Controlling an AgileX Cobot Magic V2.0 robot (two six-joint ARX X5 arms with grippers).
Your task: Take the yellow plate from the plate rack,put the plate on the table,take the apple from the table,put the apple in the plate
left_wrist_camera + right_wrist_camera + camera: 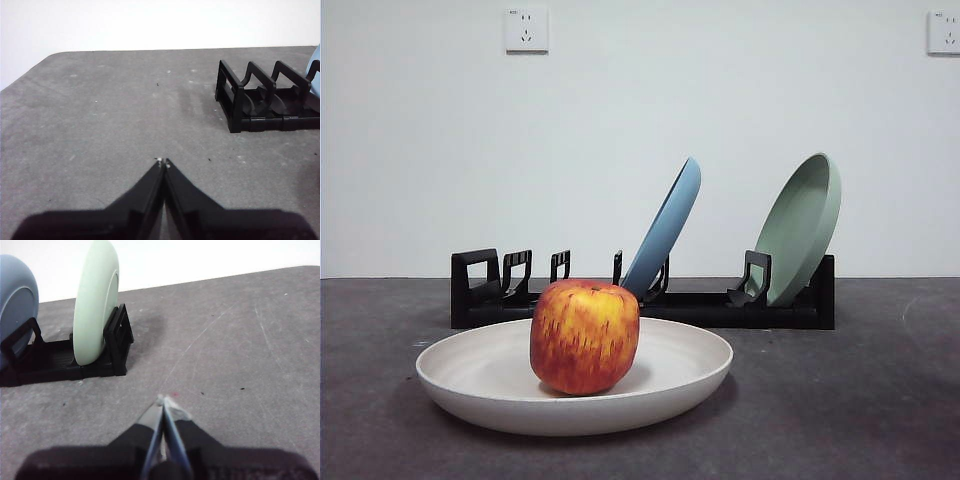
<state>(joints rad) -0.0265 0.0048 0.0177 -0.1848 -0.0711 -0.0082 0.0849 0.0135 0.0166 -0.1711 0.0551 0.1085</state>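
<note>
The cream yellow plate [680, 375] lies flat on the dark grey table [840, 400] near the front. The red and yellow apple [584, 336] stands upright inside it, about at its middle. Behind them runs the black plate rack [720, 308], also seen as the plate rack [260, 102] and the plate rack [60, 357] in the wrist views. My left gripper [163, 162] is shut on nothing over bare table off the rack's loop end. Off the rack's other end, my right gripper [165, 401] is shut and holds nothing. Neither arm shows in the front view.
A blue plate [665, 228] leans in the rack's middle slots and a sage-green plate [802, 226] leans at its right end. The green plate [95, 302] and blue plate [17, 302] show in the right wrist view. A white wall with two sockets stands behind.
</note>
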